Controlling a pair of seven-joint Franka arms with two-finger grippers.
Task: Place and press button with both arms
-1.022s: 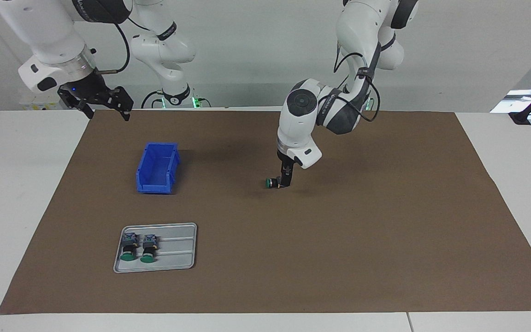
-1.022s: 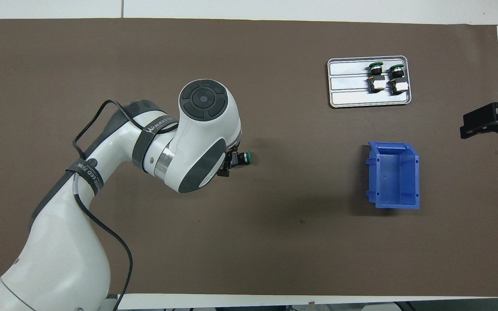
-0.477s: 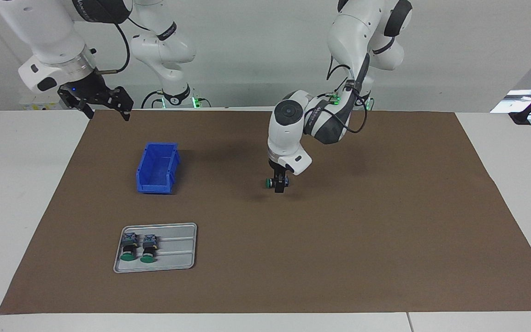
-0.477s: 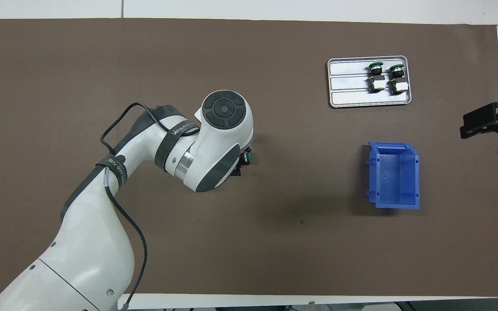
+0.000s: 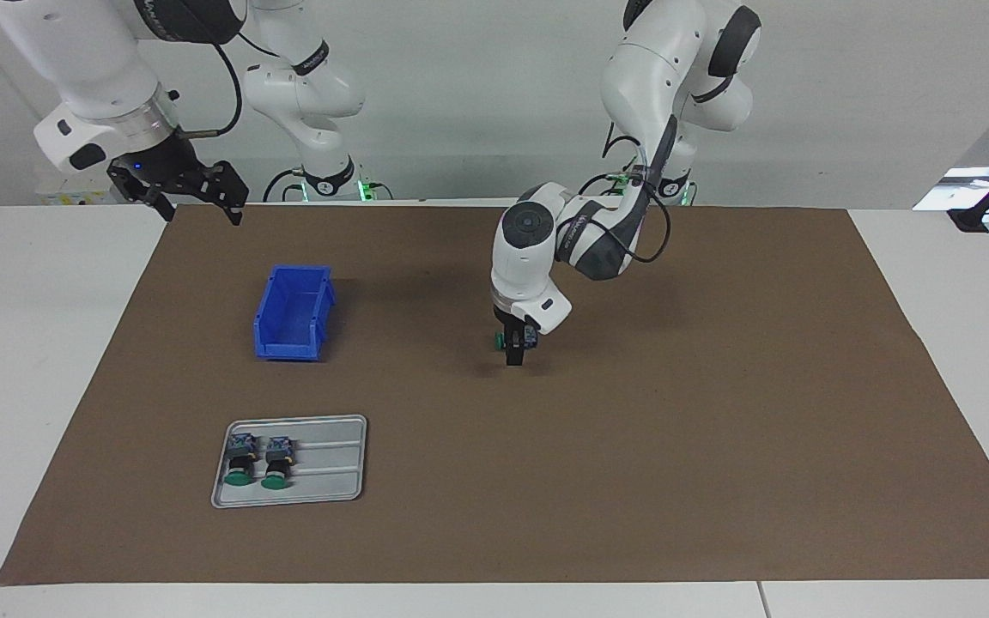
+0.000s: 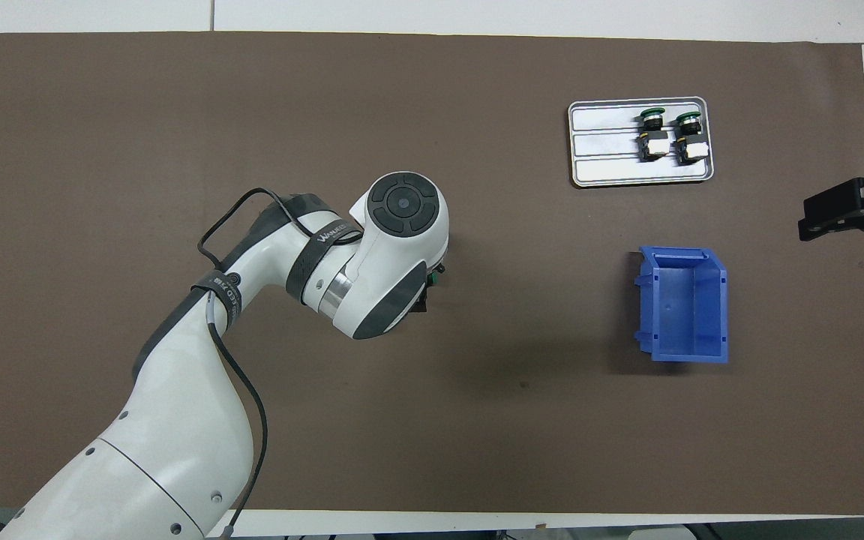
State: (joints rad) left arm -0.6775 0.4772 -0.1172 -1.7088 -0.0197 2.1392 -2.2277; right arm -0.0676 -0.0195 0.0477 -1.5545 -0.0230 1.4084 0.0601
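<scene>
Left gripper point(image 5: 513, 350) open around green push-button point(image 5: 500, 341) at mat centre, axis level, cap toward right gripper point(image 5: 191, 199), open, waiting, well apart.

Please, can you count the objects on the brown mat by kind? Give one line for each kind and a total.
Green push-buttons: 3, namely two on the grey tray and one at the left hand
Grey trays: 1
Blue bins: 1
Total: 5
</scene>
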